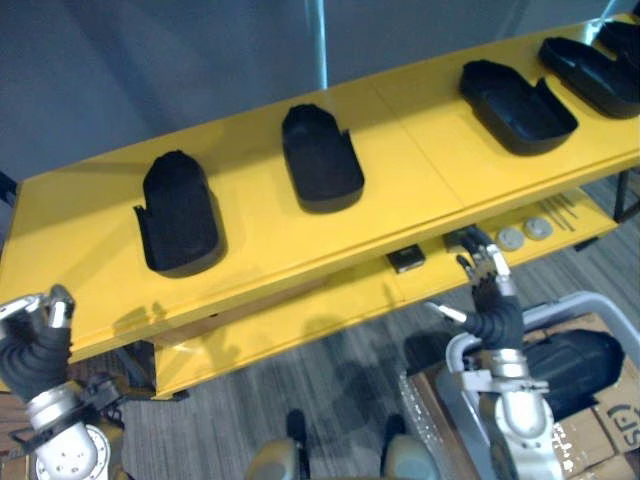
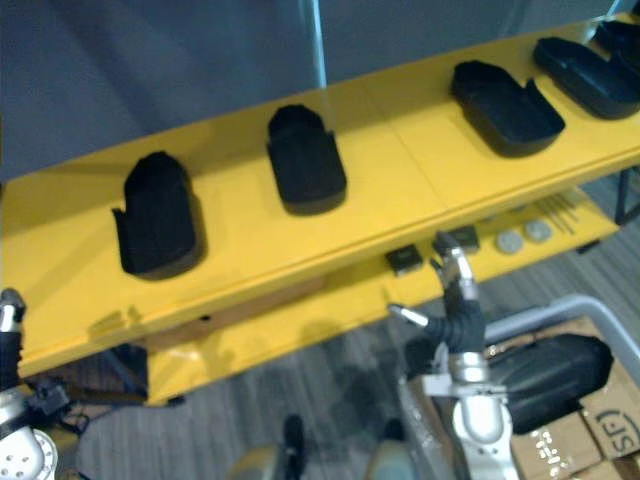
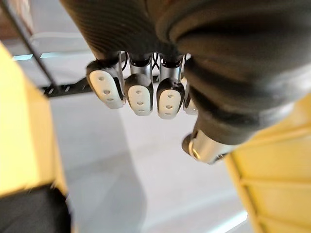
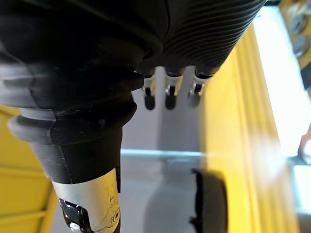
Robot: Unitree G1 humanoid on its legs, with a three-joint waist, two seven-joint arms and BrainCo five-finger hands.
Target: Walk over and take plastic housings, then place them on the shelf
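Several black plastic housings lie in a row on the top board of a yellow shelf (image 1: 420,180): one at the left (image 1: 180,215), one in the middle (image 1: 320,160), and more toward the right (image 1: 515,105). Another black housing (image 1: 570,368) rests in a cardboard box at the lower right. My right hand (image 1: 490,290) is raised in front of the lower shelf board, open and holding nothing, with its thumb out to the side. My left hand (image 1: 40,335) hovers at the shelf's left front corner, its fingers (image 3: 138,94) relaxed and empty.
The lower shelf board carries small black parts (image 1: 405,258) and two round silver discs (image 1: 525,233). A grey cart frame (image 1: 590,305) surrounds the cardboard boxes (image 1: 610,425) at the lower right. Grey floor lies in front of the shelf.
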